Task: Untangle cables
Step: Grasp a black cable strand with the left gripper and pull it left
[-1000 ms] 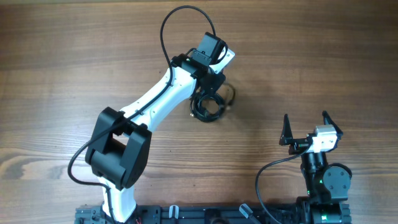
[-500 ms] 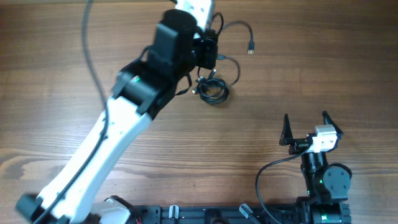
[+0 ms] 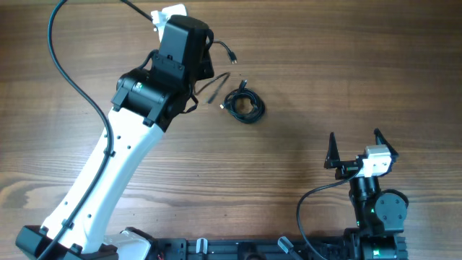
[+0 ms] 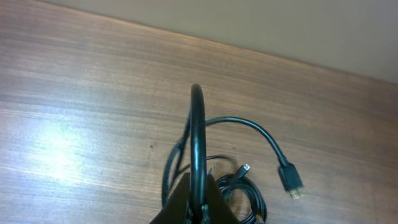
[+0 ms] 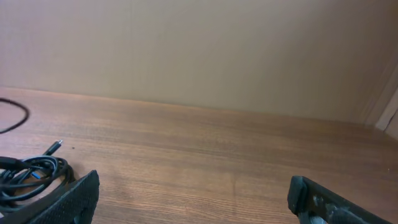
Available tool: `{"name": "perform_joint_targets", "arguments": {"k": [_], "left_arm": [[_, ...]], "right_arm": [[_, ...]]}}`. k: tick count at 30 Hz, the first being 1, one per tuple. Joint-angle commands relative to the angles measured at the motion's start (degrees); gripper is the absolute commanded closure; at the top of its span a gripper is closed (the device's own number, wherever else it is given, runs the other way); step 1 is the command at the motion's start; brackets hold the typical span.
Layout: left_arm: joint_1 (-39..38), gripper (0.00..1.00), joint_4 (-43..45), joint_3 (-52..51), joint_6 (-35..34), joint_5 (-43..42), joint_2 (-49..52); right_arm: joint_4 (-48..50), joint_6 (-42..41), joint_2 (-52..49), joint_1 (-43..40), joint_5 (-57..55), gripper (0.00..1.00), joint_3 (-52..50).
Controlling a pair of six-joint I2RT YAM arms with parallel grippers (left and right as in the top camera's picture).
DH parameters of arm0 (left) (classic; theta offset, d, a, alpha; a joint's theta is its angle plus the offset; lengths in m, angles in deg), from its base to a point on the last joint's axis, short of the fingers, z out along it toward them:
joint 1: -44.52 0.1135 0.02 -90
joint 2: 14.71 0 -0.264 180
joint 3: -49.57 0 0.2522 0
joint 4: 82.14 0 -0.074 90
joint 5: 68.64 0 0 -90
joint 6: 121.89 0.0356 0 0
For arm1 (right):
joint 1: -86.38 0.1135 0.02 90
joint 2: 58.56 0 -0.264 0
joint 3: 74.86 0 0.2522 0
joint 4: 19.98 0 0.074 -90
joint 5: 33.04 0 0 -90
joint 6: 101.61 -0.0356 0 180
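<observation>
Since half a second ago: the left wrist has swung toward the left of the overhead view, and the plug end of the cable has come with it. It now hangs closer to the coil. The coil itself has not shifted. The right arm is unchanged.

Left gripper (image 4: 199, 210): fingers pressed together, clamped on a thin black cable (image 4: 197, 134). In the left wrist view the cable rises from between the fingers in a tall narrow loop. From the loop one strand arcs out to the right and ends in a dark rectangular plug with a metal tip (image 4: 291, 184), hanging in the air. In the overhead view the wrist body hides the fingers.

Coiled bundle of black cable (image 3: 245, 107): it rests on the brown wood-grain surface (image 3: 346, 65), just right of the white left arm (image 3: 123, 159) and below the plug. A small black connector (image 4: 246, 167) sticks out from the coil's upper edge. I cannot tell from these views whether the held strand is the same cable as the coil or only crosses it.

Right gripper (image 3: 354, 148): fingers wide apart, holding nothing, parked at the lower right and well apart from the coil. In its wrist view the coil sits at the far left edge.
</observation>
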Motion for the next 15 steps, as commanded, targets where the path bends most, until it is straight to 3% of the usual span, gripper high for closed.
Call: {"name": "perform_joint_targets", "arguments": {"k": [1,4,8,12,14,15], "left_arm": [[-0.1,0.96,-1.3,0.0,-1.2,0.5,0.2],[-0.1,0.88,-2.9,0.0,-1.2,-4.5,0.2],[-0.1,0.88,-3.3,0.0,-1.2,-6.4,0.2],[-0.1,0.71,-4.4,0.0,-1.2,-6.4,0.2],[-0.1,0.47,-5.3,0.0,-1.2,-6.4,0.2],[-0.1,0.42,-5.6,0.0,-1.2,-6.4,0.2]], "right_arm": [[0.1,-0.7,0.5,-0.2,0.5,0.00,-0.1],[0.1,-0.7,0.5,-0.2,0.5,0.00,-0.1],[0.1,-0.7,0.5,-0.2,0.5,0.00,-0.1],[0.1,-0.7,0.5,-0.2,0.5,0.00,-0.1],[0.1,-0.7,0.5,-0.2,0.5,0.00,-0.1],[0.1,-0.7,0.5,-0.2,0.5,0.00,-0.1]]}}
